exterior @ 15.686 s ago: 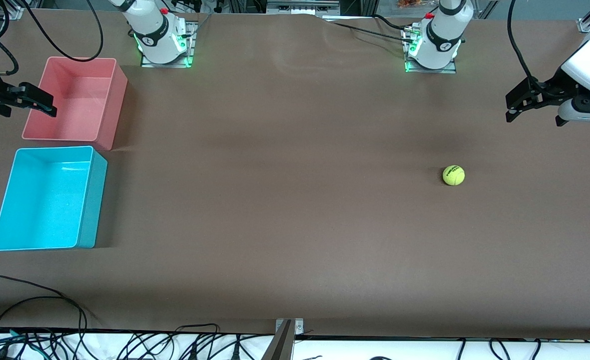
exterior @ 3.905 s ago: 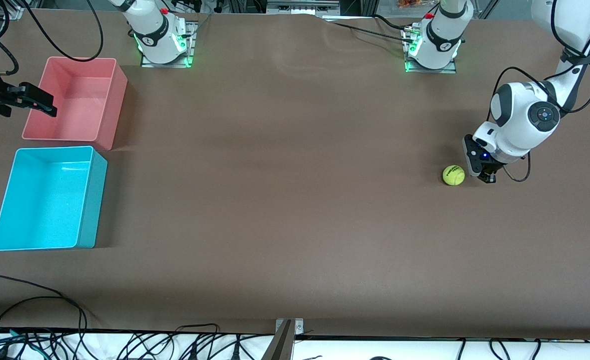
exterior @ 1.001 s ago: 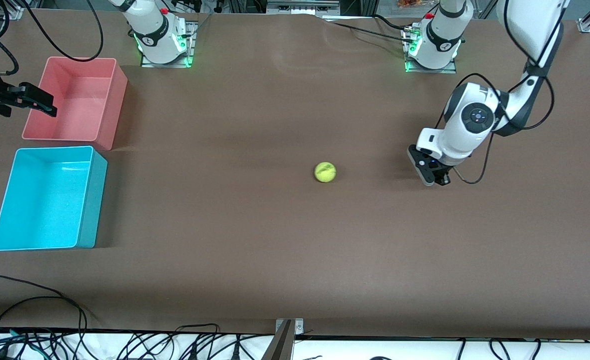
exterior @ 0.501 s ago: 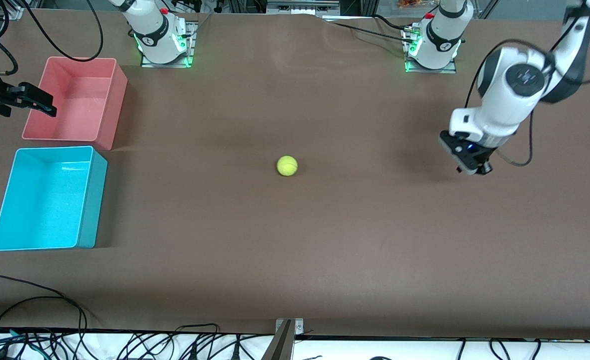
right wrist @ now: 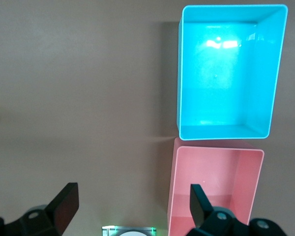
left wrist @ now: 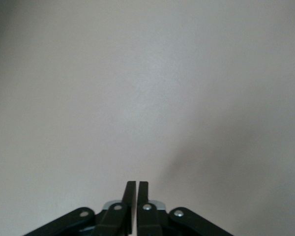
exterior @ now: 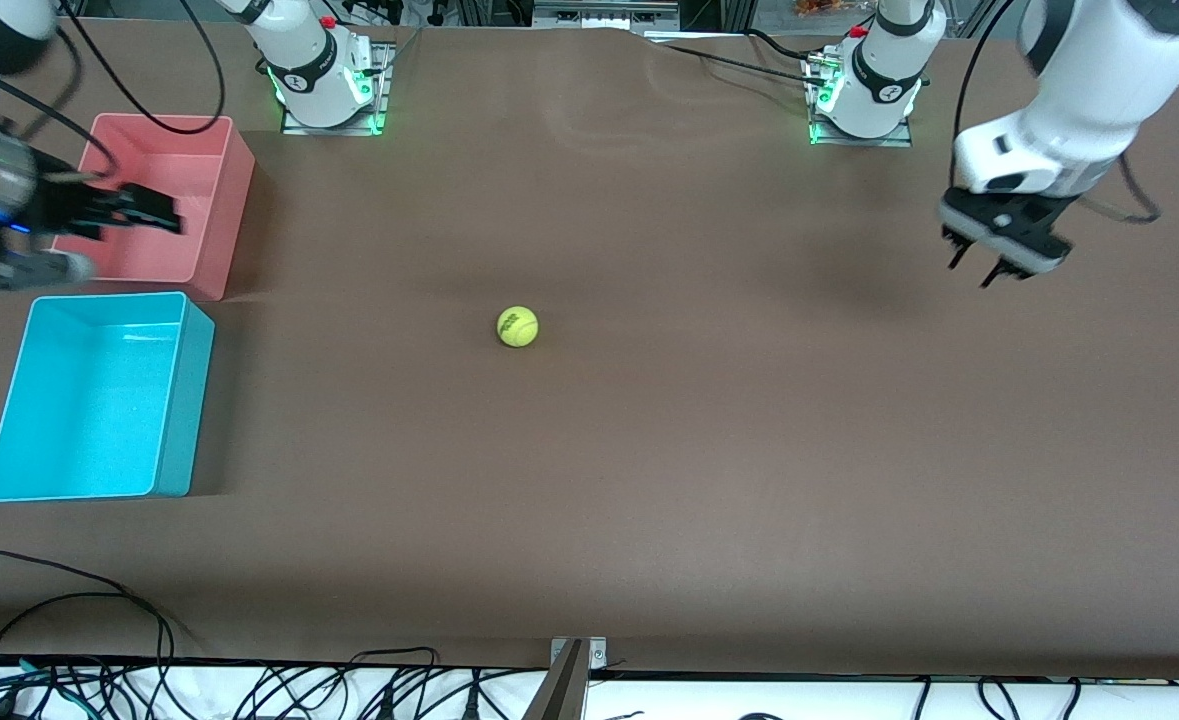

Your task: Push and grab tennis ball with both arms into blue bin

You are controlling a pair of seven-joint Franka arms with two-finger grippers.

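The tennis ball [exterior: 517,326] lies on the brown table near its middle, apart from both grippers. The blue bin [exterior: 184,400] stands at the right arm's end of the table and nothing shows inside it; it also shows in the right wrist view [right wrist: 182,73]. My right gripper [exterior: 154,210] is open and empty, up over the pink bin's edge [right wrist: 132,191]. My left gripper [exterior: 974,272] is partly open and empty, up over bare table at the left arm's end [left wrist: 136,183].
The pink bin [exterior: 234,200] stands beside the blue bin, farther from the front camera, and shows in the right wrist view [right wrist: 174,196]. The arm bases [exterior: 324,80] [exterior: 864,90] stand along the table's farthest edge. Cables [exterior: 99,620] lie along its nearest edge.
The ball has rolled toward the right arm's end of the table. My left gripper has lifted and drawn back toward its own end. My right gripper has moved in over the pink bin.
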